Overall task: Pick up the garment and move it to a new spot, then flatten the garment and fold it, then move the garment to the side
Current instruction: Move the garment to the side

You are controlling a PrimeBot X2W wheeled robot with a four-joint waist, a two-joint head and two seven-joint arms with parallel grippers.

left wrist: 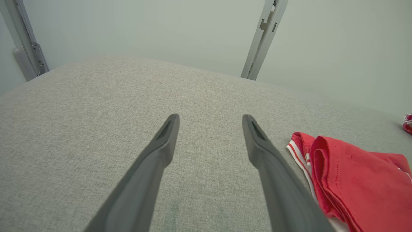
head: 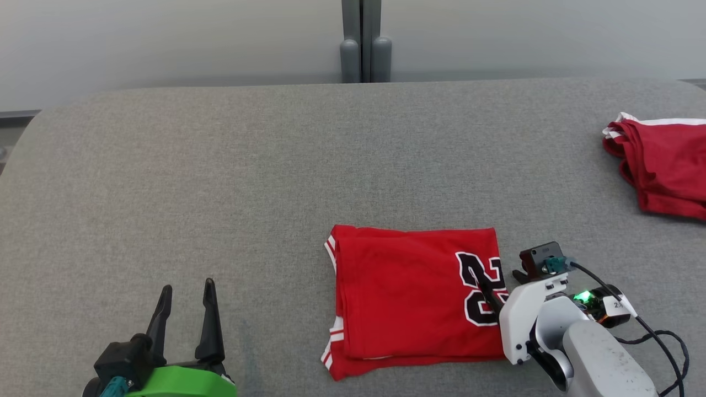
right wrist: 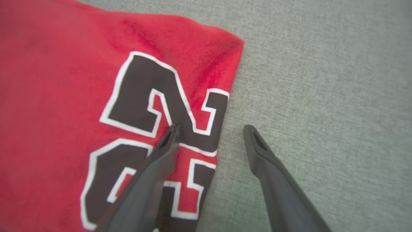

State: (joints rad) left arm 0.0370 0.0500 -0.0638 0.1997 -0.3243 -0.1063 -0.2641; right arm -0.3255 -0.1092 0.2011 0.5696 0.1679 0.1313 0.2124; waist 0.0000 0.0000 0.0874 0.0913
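The garment [head: 408, 298] is a red jersey with a black, white-edged number, lying folded into a rectangle on the grey cloth table [head: 220, 165], near the front and just right of centre. My right gripper [head: 499, 281] is open and straddles the garment's right edge. In the right wrist view, one finger of the right gripper [right wrist: 211, 129] lies over the number on the garment [right wrist: 64, 96] and the other over bare table. My left gripper [head: 187, 286] stands open at the lower left, apart from the cloth. The left gripper [left wrist: 210, 117] holds nothing, and the garment [left wrist: 360, 187] lies to its right.
A second red piece of clothing [head: 667, 171] with white trim lies bunched at the table's far right edge, and it shows as a small red patch [left wrist: 408, 124] in the left wrist view. Grey posts [head: 364, 49] stand behind the table's back edge.
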